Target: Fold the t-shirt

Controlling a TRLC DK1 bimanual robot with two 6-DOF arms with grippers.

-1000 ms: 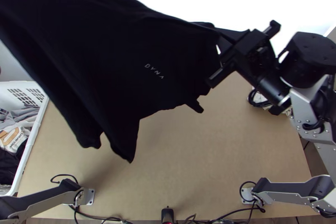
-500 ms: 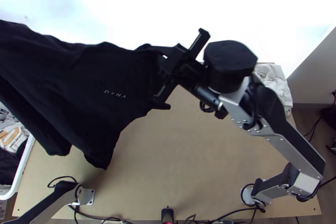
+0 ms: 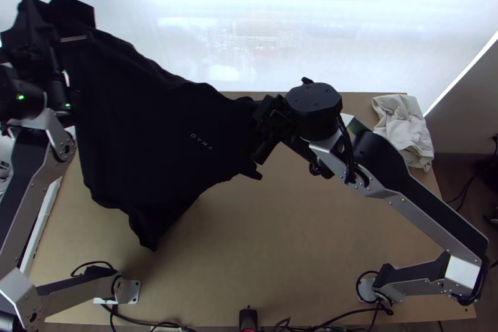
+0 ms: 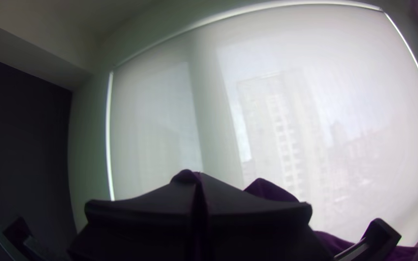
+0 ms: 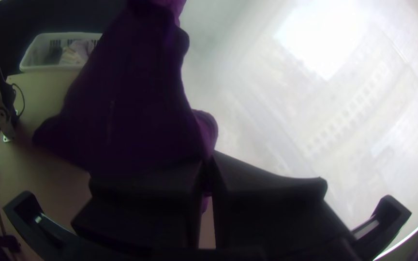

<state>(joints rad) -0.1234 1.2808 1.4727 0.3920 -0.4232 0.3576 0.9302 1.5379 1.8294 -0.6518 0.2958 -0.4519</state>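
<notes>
A black t-shirt (image 3: 155, 126) hangs stretched between my two grippers over the table's left half, its lower part drooping to a point. At the upper left of the top view, my left gripper (image 3: 62, 58) is at one end of the cloth; in the left wrist view the left gripper (image 4: 198, 193) is shut with cloth pinched between its fingers. My right gripper (image 3: 264, 123) is at the other end, near the middle. In the right wrist view the right gripper (image 5: 208, 169) is shut on the shirt's edge, and the t-shirt (image 5: 126, 96) stretches away from it.
A crumpled white cloth (image 3: 404, 129) lies at the table's far right corner. The white basket (image 5: 49, 67) with clothes stands beyond the table's left edge. Cables run along the near edge of the wooden table (image 3: 280, 232).
The left arm has come into the top view at the left with its end of the shirt. The right gripper moved left and stayed on the cloth. The shirt now hangs lower and farther out.
</notes>
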